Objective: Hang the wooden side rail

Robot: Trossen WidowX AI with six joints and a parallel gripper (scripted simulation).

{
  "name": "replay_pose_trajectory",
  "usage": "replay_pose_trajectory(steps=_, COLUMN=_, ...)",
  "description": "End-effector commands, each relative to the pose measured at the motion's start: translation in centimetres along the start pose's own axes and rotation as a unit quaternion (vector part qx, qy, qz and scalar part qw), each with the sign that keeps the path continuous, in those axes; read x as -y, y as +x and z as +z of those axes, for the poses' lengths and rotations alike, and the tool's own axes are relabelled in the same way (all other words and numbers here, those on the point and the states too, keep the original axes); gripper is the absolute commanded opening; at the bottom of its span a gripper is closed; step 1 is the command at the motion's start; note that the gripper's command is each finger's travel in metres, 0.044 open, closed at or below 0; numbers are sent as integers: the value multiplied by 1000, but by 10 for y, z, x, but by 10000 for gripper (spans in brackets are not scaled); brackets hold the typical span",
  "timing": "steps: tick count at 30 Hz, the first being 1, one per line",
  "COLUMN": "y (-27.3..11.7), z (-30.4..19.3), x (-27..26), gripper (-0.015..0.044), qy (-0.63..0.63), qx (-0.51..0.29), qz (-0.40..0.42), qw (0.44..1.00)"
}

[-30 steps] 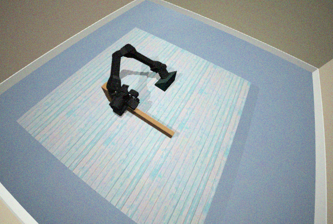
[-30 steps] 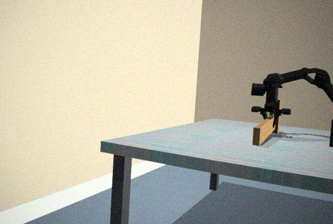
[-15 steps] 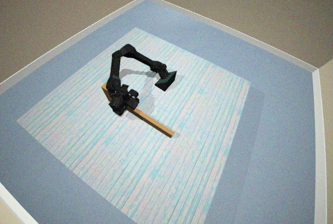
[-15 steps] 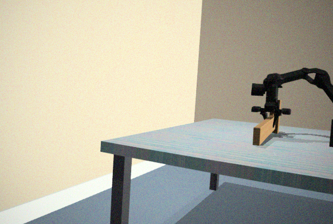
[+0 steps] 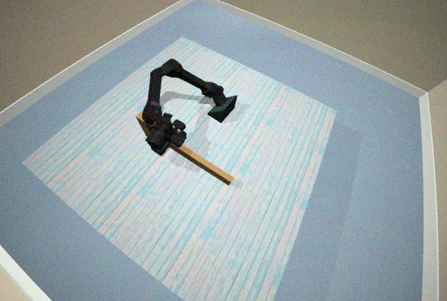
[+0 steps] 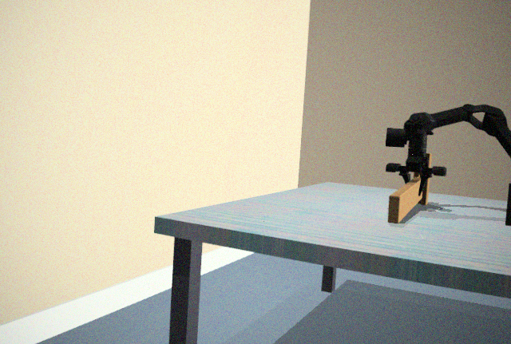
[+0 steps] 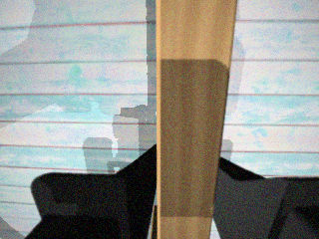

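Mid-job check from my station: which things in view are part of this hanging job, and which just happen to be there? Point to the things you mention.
Part of the job:
- wooden rail (image 5: 204, 162) (image 6: 406, 200) (image 7: 194, 124), held in the jaws
- upright post (image 5: 142, 121) (image 6: 427, 191)
- table (image 5: 252, 153) (image 6: 255, 216) (image 7: 279, 110), for the far end

Just there:
- walls (image 5: 306, 19) (image 6: 144, 85)
- floor (image 5: 390, 182) (image 6: 247, 286)

No stray objects visible.
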State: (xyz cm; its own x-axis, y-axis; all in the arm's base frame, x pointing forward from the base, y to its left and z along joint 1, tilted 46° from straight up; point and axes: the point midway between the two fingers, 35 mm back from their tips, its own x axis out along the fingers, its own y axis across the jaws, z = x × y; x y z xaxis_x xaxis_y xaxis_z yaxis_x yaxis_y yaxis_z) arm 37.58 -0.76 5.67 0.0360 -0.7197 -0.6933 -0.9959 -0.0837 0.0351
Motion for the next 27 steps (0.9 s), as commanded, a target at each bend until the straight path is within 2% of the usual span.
replay_pose_trajectory(steps=1, y=-4, z=-2, x=1, gripper=0, qy=2, qx=0, qz=-6, qw=1000)
replay_pose_trajectory(steps=27, y=-4, z=-5, x=2, gripper=0, qy=2, qx=-1, qz=-6, qw=1000)
